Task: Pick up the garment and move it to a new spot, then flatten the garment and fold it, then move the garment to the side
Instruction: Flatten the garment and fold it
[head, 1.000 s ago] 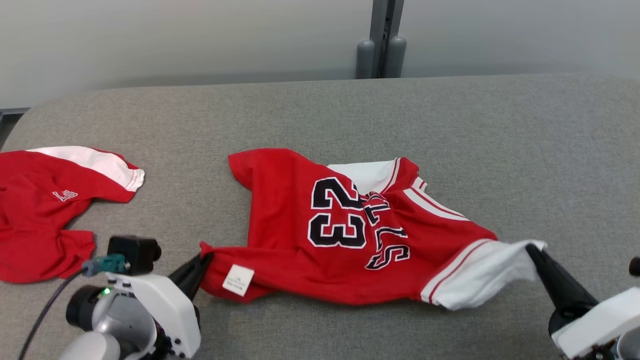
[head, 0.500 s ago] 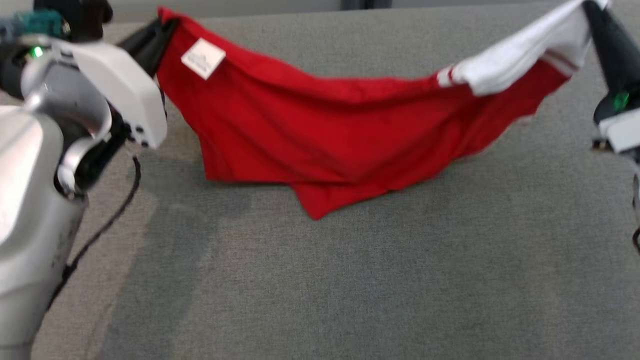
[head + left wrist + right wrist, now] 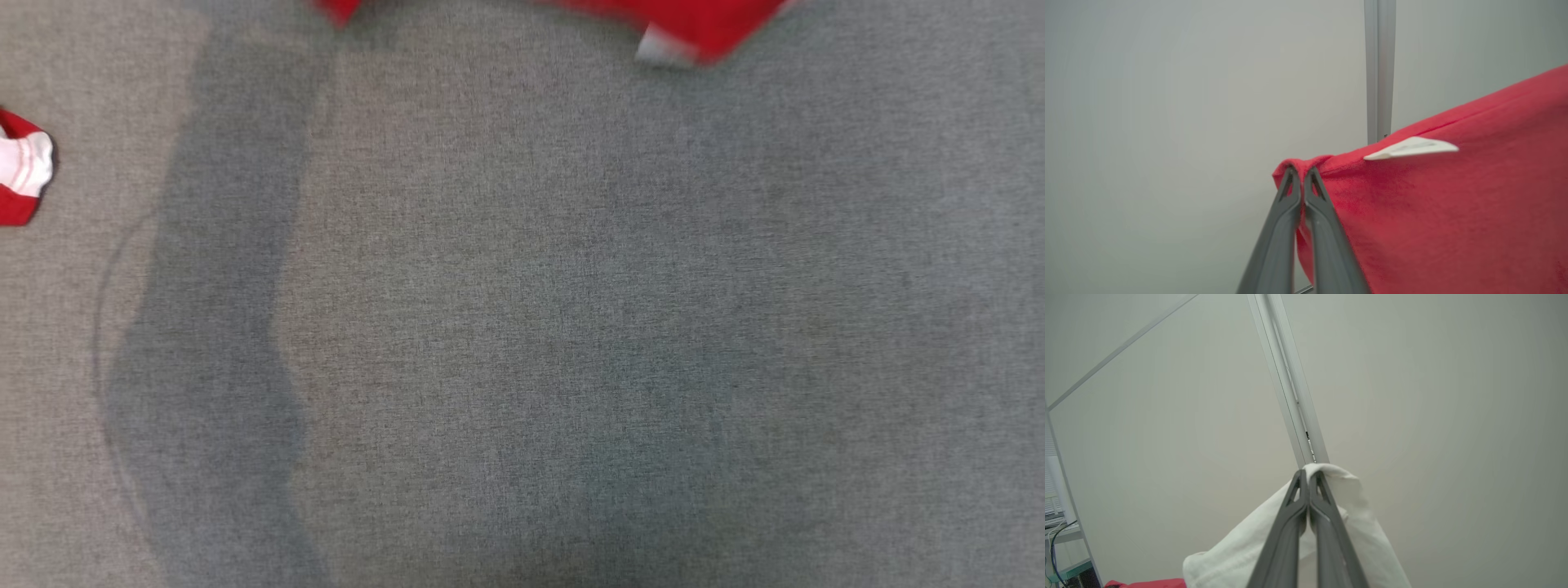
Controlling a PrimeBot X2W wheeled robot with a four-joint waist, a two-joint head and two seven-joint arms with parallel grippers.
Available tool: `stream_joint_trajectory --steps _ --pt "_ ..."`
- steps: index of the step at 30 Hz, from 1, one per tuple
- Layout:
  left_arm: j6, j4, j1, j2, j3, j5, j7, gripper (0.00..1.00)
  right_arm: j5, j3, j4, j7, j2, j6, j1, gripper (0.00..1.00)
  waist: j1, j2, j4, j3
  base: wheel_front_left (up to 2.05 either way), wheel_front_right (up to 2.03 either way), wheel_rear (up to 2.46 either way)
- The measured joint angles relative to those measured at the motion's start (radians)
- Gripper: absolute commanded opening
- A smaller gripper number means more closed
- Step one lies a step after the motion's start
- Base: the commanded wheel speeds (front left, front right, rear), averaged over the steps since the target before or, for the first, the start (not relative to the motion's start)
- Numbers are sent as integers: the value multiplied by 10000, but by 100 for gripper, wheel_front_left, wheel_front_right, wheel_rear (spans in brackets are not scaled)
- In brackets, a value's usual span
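Observation:
The garment is a red jersey with white trim, lifted off the grey table. In the head view its lowest hanging part (image 3: pixel 694 24) shows blurred at the top edge. My left gripper (image 3: pixel 1301 173) is shut on a red corner of the garment (image 3: pixel 1453 204), close to a white tag (image 3: pixel 1410 148). My right gripper (image 3: pixel 1308 475) is shut on the garment's white edge (image 3: pixel 1237 555), which drapes down past the fingers. Both wrist views look at a pale wall behind.
A second red and white piece of clothing (image 3: pixel 20 167) lies at the table's left edge. The grey fabric table top (image 3: pixel 531 327) carries broad soft shadows. A metal wall post (image 3: pixel 1380 69) stands behind the held cloth.
The garment has gone up from hanging low over the table to almost above the head view, both grippers still shut on it. The head camera has tilted down.

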State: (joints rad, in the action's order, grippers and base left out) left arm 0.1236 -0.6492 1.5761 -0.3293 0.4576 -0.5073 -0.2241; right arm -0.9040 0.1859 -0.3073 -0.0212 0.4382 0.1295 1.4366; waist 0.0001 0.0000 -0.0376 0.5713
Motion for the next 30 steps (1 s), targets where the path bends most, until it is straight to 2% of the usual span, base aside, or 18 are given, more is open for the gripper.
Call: stream_joint_trajectory --steps 7,13,19,23,30 --pt "61 -1852 1764 293 316 142 1233 0 286 619 -1455 1352 226 2 2136 0 0 0 -40 299 0 0 0" --pt "63 -2531 2048 497 1336 -424 1187 0 -205 1856 -1927 986 537 2 2202 0 0 0 -28 546 0 0 0" --pt "63 -2309 721 67 2991 -1476 780 0 -1154 3175 -1271 683 1218 2 542 0 0 0 89 655 0 0 0" --pt "63 -1720 -533 -566 3975 -2355 755 0 -2000 3812 -625 506 1793 2 -1065 0 0 0 108 400 0 0 0" --pt "63 -525 -2934 -1755 4909 -3741 1022 0 -3216 4725 633 -263 2704 2 -3952 0 0 0 108 -492 0 0 0"
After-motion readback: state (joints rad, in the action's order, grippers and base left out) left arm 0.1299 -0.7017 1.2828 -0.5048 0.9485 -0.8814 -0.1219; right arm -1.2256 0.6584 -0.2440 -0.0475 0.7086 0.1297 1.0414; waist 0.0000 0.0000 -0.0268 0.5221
